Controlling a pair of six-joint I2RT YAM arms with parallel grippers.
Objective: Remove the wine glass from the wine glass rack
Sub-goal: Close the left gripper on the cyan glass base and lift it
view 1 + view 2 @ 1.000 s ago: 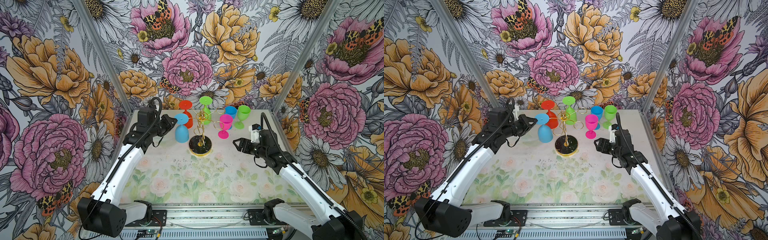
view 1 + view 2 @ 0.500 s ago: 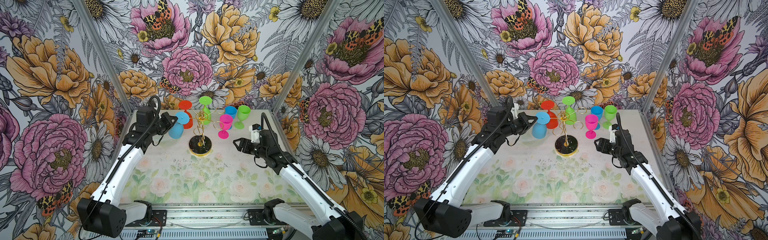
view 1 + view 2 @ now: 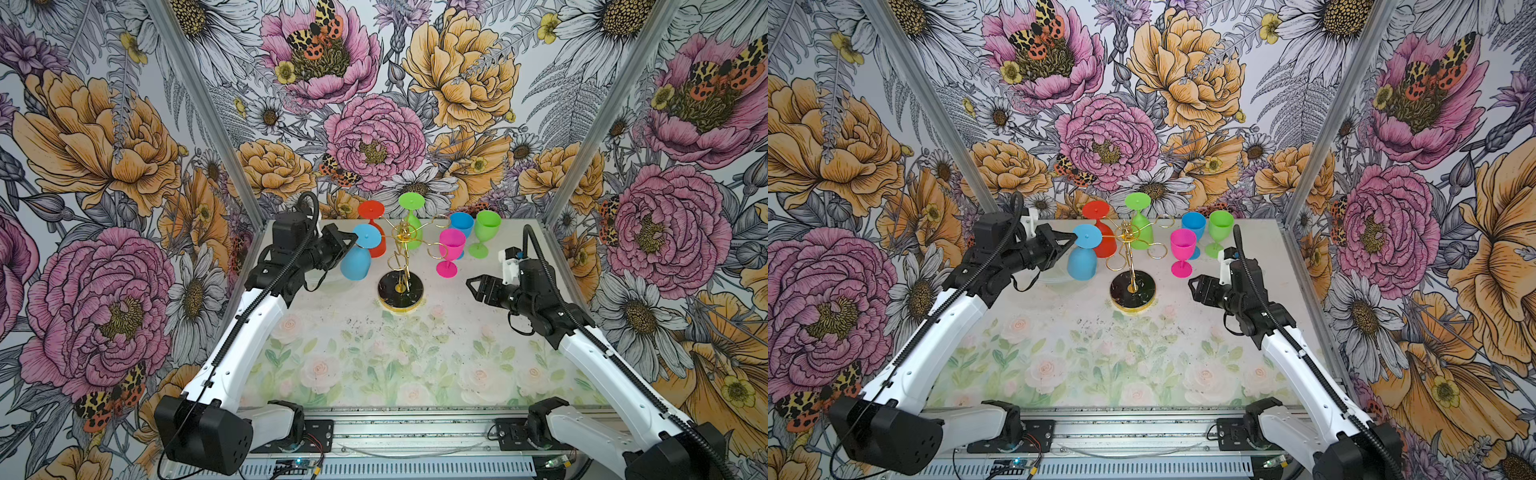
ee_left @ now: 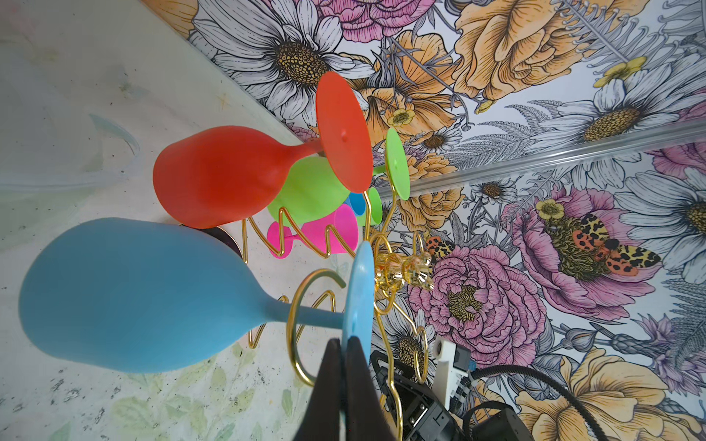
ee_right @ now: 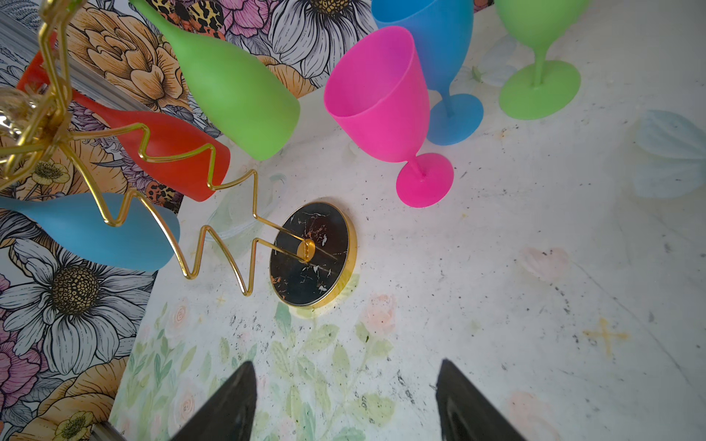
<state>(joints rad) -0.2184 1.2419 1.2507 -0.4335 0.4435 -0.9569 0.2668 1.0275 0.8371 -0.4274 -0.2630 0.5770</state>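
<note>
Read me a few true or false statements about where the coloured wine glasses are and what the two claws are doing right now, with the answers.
1. The left claw is shut on the foot of the light-blue plastic wine glass hanging from the gold wire wine glass rack. True.
2. The right claw holds the pink plastic wine glass. False: it is open and empty, and that glass stands on the table.
3. The red plastic wine glass stands upright on the table. False: it hangs upside down from the rack.
4. An upright blue wine glass and an upright green wine glass stand on the table near the pink one. True.
</note>
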